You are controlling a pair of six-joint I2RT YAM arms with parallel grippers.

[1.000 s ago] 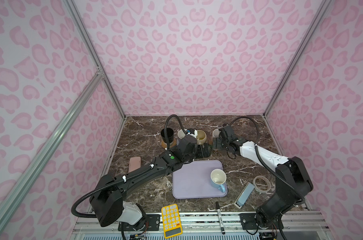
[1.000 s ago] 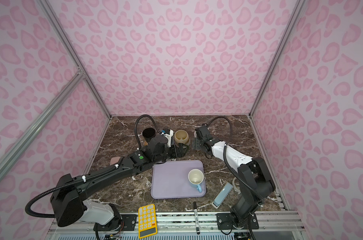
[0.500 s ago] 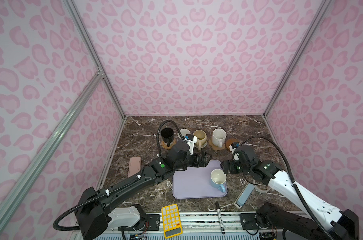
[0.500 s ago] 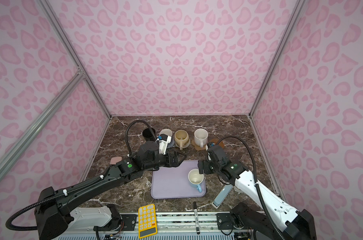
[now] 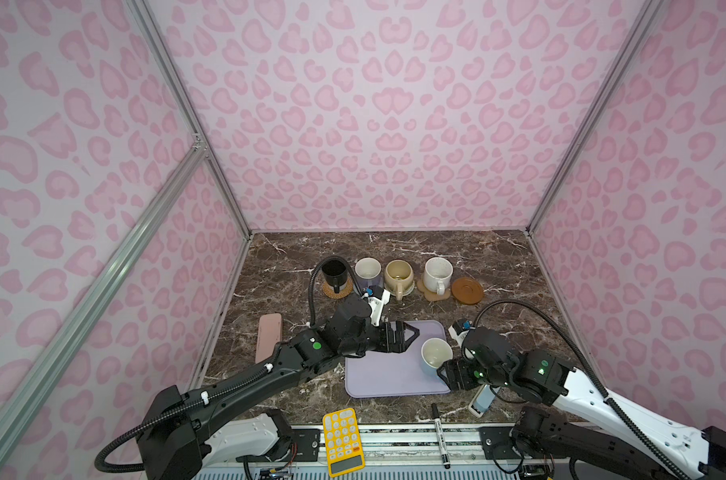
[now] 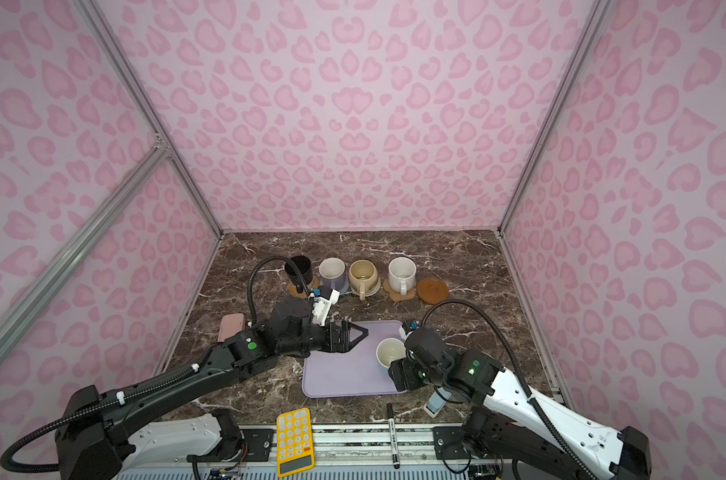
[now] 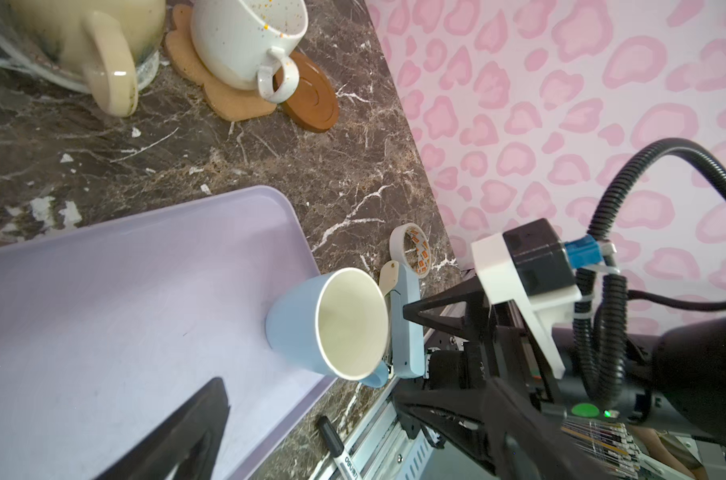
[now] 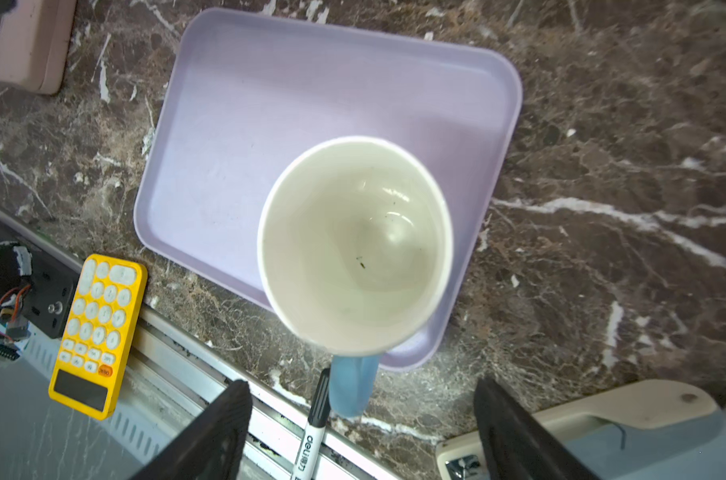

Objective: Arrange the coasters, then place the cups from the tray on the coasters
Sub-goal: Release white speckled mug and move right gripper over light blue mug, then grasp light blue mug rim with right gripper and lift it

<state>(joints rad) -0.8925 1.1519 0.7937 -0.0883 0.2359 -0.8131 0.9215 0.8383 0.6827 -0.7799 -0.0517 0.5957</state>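
The right gripper [image 8: 361,388] is held spread and unclenched astride the handle of the light blue mug [image 5: 435,356], which is stood at the near right of the lavender tray [image 5: 378,380]. The left gripper [image 5: 409,334] is seen released above the tray's far edge. The dark marble tabletop [image 5: 436,253] is enclosed by pink-patterned walls [image 5: 374,124].

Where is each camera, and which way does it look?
Top views: high at the front, looking down on the dark marble table; both arms show.
Left wrist: on the left arm, facing the light blue handled mug on the flat lavender tray; part of the left tool and right arm show.
Right wrist: on the right arm, looking into that mug; open right tool shows.
All share mug and tray.
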